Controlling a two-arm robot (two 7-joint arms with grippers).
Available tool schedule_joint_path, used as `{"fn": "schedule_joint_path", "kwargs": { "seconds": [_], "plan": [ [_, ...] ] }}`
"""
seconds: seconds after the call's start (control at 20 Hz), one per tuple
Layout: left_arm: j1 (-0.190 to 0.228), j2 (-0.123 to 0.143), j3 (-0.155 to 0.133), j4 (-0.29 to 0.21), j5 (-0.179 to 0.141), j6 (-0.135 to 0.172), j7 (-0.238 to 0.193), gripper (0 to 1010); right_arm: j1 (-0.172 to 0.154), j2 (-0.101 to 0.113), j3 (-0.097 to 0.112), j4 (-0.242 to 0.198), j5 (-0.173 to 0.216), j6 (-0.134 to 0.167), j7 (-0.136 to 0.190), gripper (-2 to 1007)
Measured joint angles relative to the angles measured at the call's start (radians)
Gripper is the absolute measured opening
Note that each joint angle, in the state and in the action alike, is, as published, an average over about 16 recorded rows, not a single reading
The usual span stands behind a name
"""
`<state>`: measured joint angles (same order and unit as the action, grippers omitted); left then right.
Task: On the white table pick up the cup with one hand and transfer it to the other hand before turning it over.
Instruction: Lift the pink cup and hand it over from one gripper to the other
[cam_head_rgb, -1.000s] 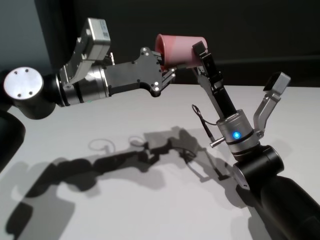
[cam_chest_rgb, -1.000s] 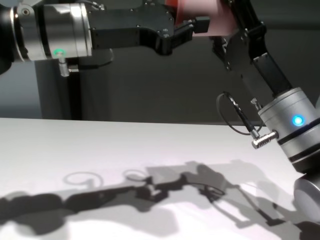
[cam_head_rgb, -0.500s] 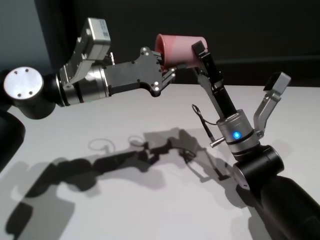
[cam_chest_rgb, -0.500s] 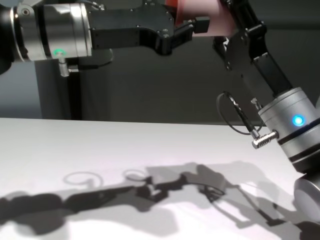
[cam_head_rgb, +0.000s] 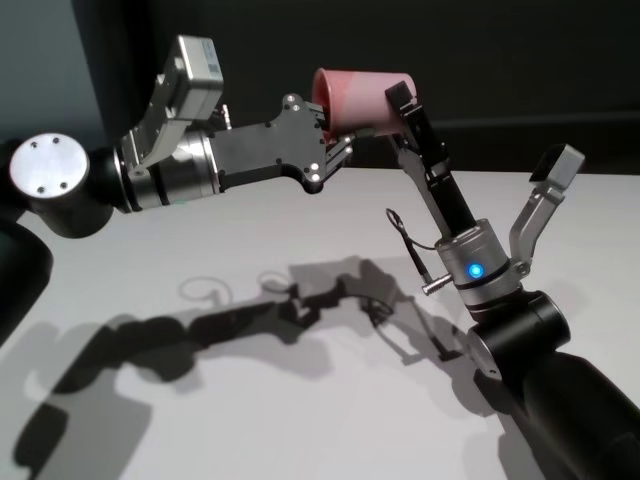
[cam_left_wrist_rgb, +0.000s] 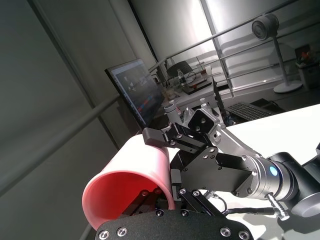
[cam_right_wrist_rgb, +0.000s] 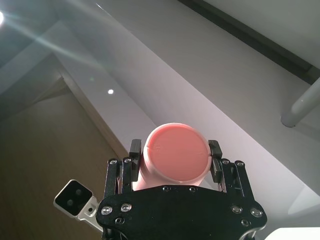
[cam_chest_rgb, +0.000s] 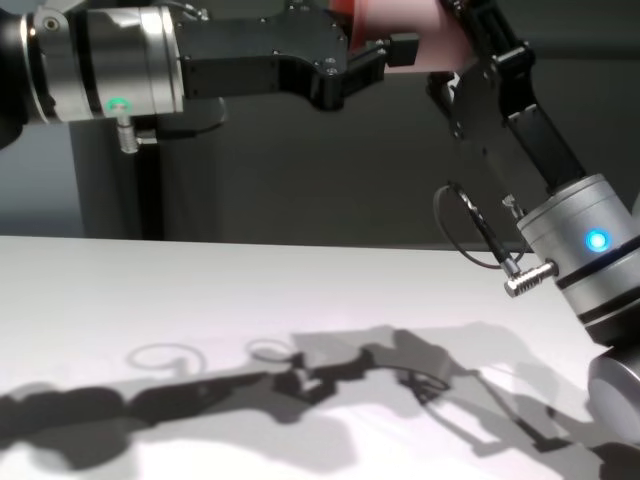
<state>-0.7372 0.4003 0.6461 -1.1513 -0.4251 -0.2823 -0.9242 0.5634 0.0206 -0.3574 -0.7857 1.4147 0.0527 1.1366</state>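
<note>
Both claws grip the cup (cam_head_rgb: 362, 98) high above the white worktop (cam_head_rgb: 250, 250): left claw (cam_head_rgb: 335, 140) pinches its rim, right claw (cam_right_wrist_rgb: 174, 157) clamps its base. Smooth, tapered pink plastic, it lies roughly sideways, mouth leftward. Dark walls behind, seemingly; arm shadows cross the matte surface.

No text, label, brand or number can be read on anything here

The cup (cam_head_rgb: 362, 100) looks smooth pink plastic with a soft sheen; the white table (cam_head_rgb: 250, 400) is matt.
</note>
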Motion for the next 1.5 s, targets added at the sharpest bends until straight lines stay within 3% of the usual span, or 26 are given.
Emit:
{"fn": "schedule_joint_path", "kwargs": {
  "seconds": [0.95,1.25,1.5],
  "plan": [
    [0.000,0.000,0.000,0.000,0.000,0.000,0.000,58,0.000,0.000,0.000,0.001,0.000,0.000,-0.001,774],
    [0.000,0.000,0.000,-0.001,0.000,0.000,0.000,165,0.000,0.000,0.000,0.001,0.000,0.000,-0.002,774],
    [0.000,0.000,0.000,-0.001,0.000,0.000,-0.001,336,0.000,0.000,0.000,0.001,0.000,0.000,-0.002,774]
  ]
}}
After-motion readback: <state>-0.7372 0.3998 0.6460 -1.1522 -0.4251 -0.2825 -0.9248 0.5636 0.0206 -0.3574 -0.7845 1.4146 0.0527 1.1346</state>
